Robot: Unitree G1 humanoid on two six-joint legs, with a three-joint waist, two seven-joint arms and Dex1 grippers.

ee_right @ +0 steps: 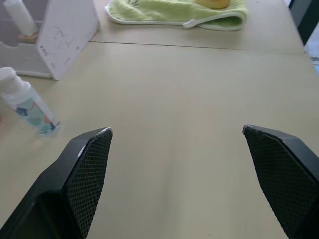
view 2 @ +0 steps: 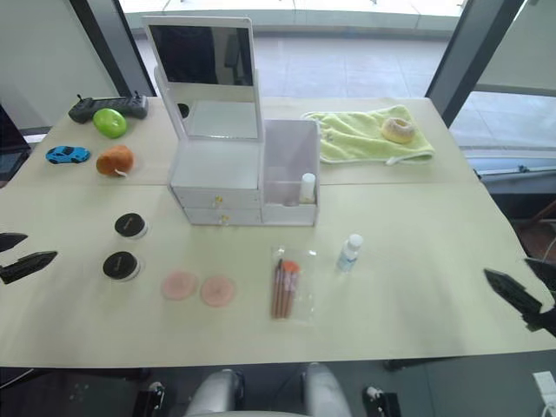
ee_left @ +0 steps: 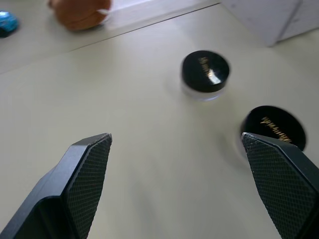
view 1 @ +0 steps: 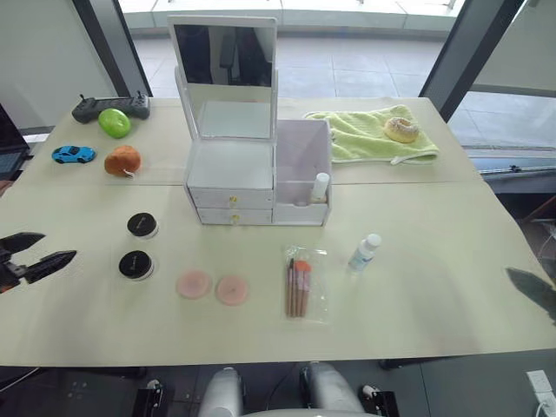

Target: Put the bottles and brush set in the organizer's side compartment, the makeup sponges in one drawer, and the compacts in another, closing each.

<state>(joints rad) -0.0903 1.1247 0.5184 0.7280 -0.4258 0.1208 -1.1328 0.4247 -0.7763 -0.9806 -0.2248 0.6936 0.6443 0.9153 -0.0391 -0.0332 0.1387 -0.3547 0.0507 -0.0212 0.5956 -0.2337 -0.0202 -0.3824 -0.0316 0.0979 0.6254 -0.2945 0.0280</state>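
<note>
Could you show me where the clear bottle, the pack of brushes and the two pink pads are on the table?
clear bottle (view 1: 364, 253), left eye view, on its labelled body.
brush set (view 1: 298, 287), left eye view, on the handles.
makeup sponges (view 1: 194, 284), left eye view, middle of the left pad; the other (view 1: 232, 290), its middle.

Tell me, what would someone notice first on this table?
Probably the white organizer with its big upright mirror, standing in the middle of the table. In front of it lie two pink sponges, a pack of brushes and a clear bottle, with two black compacts off to the robot's left.
</note>
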